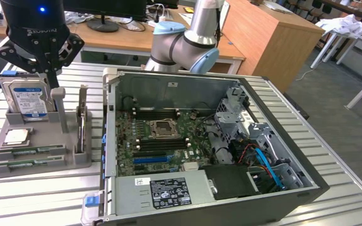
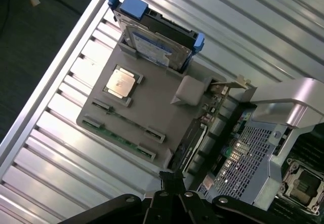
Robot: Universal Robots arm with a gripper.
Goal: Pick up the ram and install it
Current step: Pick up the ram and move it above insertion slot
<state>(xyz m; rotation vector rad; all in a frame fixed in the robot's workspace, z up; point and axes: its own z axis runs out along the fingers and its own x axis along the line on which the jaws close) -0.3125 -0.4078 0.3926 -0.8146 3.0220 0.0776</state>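
Two green ram sticks stand on edge in the front slots of a grey holder, one behind the other. In the wrist view they run side by side, one ram stick and the other ram stick. My black gripper hangs high near the front right of the holder, away from the hard drive, shut with nothing in it. Its closed fingertips hang well above the table, apart from the ram. The open computer case holds the motherboard with its dark memory slots.
A silver hard drive stands upright at the holder's back, a square processor chip lies in front of it, and a card stands on edge beside them. Everything rests on a slatted metal table. Desks and a wooden cabinet stand behind.
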